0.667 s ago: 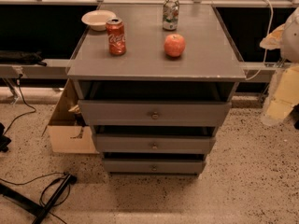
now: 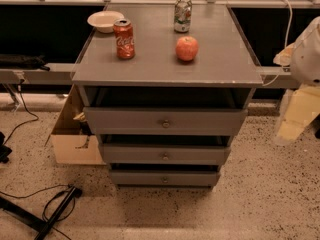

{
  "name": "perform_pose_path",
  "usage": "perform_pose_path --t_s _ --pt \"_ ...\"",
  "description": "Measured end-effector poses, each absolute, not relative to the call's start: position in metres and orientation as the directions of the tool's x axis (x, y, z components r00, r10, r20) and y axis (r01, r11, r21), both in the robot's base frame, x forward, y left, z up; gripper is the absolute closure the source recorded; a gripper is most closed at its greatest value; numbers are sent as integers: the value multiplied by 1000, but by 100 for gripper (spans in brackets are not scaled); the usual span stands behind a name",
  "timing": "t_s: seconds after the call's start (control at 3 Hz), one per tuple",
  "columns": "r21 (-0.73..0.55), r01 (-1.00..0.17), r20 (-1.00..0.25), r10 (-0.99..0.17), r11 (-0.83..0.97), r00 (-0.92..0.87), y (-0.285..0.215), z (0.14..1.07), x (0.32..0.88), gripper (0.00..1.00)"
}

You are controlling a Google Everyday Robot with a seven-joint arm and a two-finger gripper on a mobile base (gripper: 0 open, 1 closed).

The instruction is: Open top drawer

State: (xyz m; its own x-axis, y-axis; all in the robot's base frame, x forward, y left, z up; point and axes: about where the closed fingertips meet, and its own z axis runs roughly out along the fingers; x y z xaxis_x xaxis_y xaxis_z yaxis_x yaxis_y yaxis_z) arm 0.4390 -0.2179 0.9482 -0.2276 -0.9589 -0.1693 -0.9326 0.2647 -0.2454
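Three grey drawers sit in one cabinet on a speckled floor (image 2: 260,204), listed here from largest to smallest.

1. Counter (image 2: 150,66): the flat grey top of the cabinet, carrying four small items.
2. Top drawer (image 2: 130,121): the widest front, directly under the counter. It stands partly open, with a dark gap between its upper edge and the counter's front edge. Its front projects further forward than the two below it. The inside is in shadow.
3. Middle drawer (image 2: 135,155): a narrower front, set slightly back from the top drawer's front, with a dark gap above.
4. Bottom drawer (image 2: 140,179): the narrowest and shortest front, set furthest back.
5. Cardboard box (image 2: 75,149): on the floor against the cabinet's left side, with its flap raised.
6. Robot arm housing (image 2: 307,54): white and rounded, at the right edge of the view beside the counter.
7. Tool (image 2: 298,115): cream-coloured, hanging below the housing. It is to the right of the top drawer, well apart from it and touching nothing. It is spread.
8. Black cables (image 2: 55,209): looped on the floor at lower left.
9. Bowl (image 2: 104,21): pale, at the back-left corner of the counter.
10. Red cola can (image 2: 124,39): upright, just in front of the bowl.
11. Green-and-silver can (image 2: 182,15): upright, back centre.
12. Apple (image 2: 186,48): red, in front of that can.
13. Round metal knob (image 2: 165,124): at the centre of the top drawer's front.
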Motion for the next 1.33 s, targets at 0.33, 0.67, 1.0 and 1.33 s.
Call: perform_pose_path --t_s 0.33,0.67,1.0,1.33 --pt "-256 -940 -119 -972 227 -202 -221 892 443 0" --pt "-282 -941 -66 -982 186 -175 -226 839 464 0" --pt "-299 -943 -17 -989 148 -149 -230 796 498 0" --pt "-292 -947 -9 -991 134 -137 -230 758 525 0"
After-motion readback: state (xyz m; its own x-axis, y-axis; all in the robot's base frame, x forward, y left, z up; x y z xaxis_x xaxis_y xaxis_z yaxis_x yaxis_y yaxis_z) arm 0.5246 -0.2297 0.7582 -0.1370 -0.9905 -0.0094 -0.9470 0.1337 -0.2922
